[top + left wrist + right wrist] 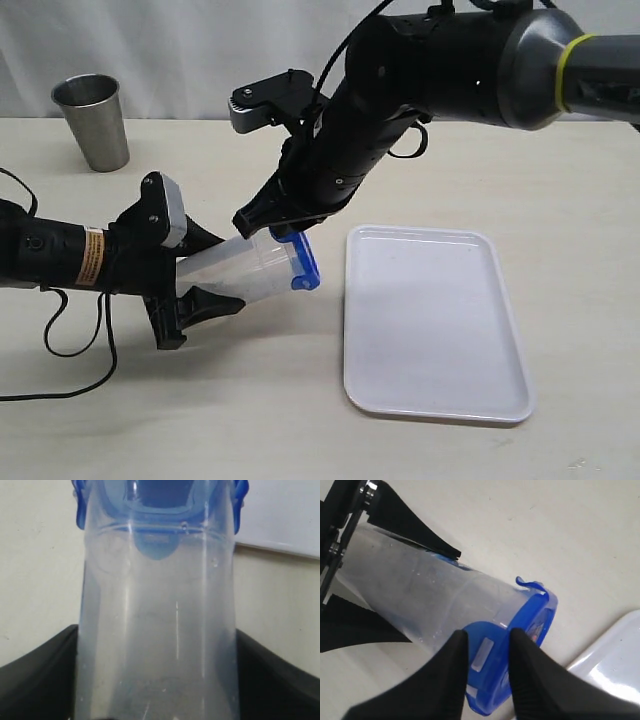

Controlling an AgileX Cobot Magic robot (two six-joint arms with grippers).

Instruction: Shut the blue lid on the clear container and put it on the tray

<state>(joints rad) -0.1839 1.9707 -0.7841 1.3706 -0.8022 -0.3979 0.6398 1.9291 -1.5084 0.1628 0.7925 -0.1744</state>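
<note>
Clear container point(265, 266) with blue lid point(306, 262), in left claw point(230, 271)

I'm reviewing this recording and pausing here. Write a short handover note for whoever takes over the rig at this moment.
Left gripper: shut on the clear container, holding it tilted with its mouth toward the tray.
Right gripper: jaws straddle one tab of the blue lid; whether they squeeze it is unclear.
Done: the lid sits on the container's mouth.
Left: at least one tab flares out unlatched in the right wrist view. Snap the tabs down, then set the container on the tray, which has nothing on it.
</note>
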